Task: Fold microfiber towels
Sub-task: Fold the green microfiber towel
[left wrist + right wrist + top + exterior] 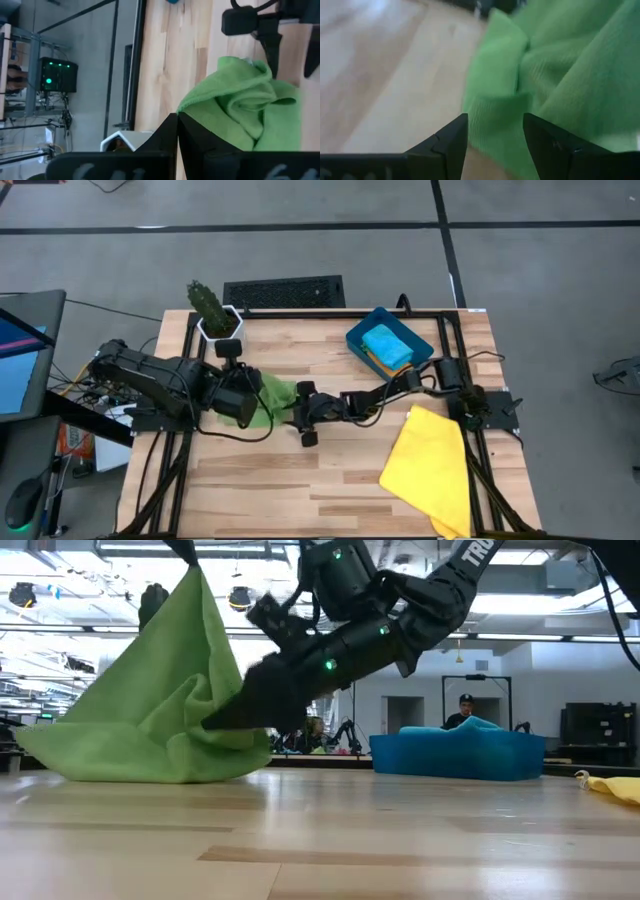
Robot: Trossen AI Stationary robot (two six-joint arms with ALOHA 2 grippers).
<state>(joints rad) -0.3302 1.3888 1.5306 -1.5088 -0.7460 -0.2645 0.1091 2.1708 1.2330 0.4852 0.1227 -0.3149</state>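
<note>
Since the green microfiber towel (150, 710) hangs in limp folds, one corner pinched high by the closed left gripper (243, 402) just in front of the potted cactus (210, 308), it looks light, soft, floppy. Right gripper (495, 132), jaws partly open & empty, sits at the low edge opp. the cactus; probably best grab is a free bottom corner.

Clock directions taken on high view, twelve at picture top.

- Towel (272, 402) draped at table (330, 480) centre-left, between left gripper (243, 402) at nine and right gripper (300, 405) near the centre.
- Bin (428, 348) placed at one o'clock, second towel (386, 345) inside.
- Third towel (432, 468) spread at four o'clock, over table edge.
- Potted plant (212, 312) set at eleven.
</note>
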